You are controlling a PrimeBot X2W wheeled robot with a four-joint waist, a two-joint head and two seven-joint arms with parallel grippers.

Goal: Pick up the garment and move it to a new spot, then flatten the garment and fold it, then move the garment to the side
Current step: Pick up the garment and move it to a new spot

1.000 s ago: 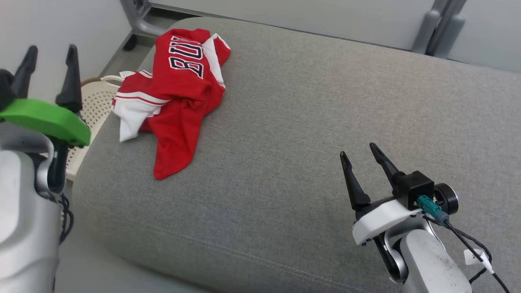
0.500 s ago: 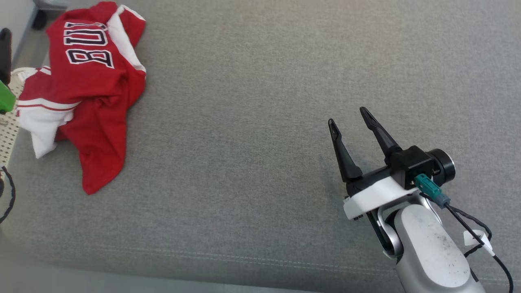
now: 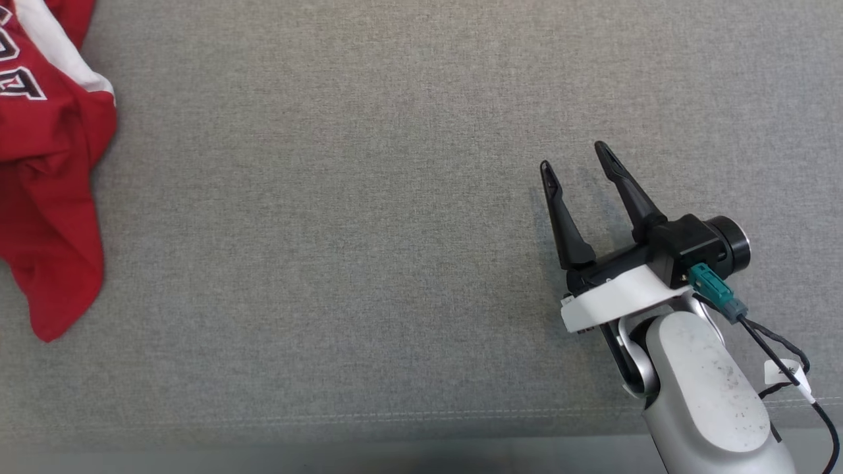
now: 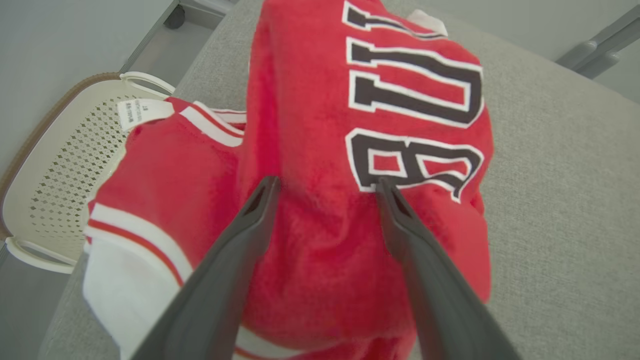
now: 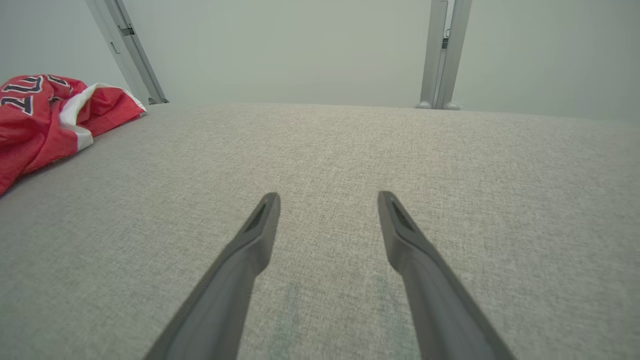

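Where the cushion lay bare: the broad grey woven-fabric couch cushion (image 3: 395,230) had plenty of free surface toward its middle and right, which looked the sensible new spot for the move.
Garment: the crumpled red jersey garment with white trim and dark block lettering (image 4: 300,100) sat bunched at the cushion's far left corner, a white-banded part reaching over the edge. Nothing held it.
Basket: the cream perforated plastic basket (image 4: 55,165) stood just beside that corner, under the overhanging part. The lift likely had to go up first and then across, lest trailing cloth catch on the rim.
Left hand: the left hand (image 4: 326,184) was spread wide, its two dark fingers straddling a raised red fold next to the lettering. Whether the tips touched the cloth could not be told.
Grip: the hand probably needed to sink onto the crest of that fold and close on a thick bunch rather than a single layer, since soft cloth may slip out.
Right hand: the right hand (image 3: 574,158) was likewise wide and empty, low over bare cushion and well apart from the garment. It seemed best kept off the landing spot until flattening.
Tag: the small white care tag (image 4: 134,111) marked the neckline, a useful cue for orienting the spread later.
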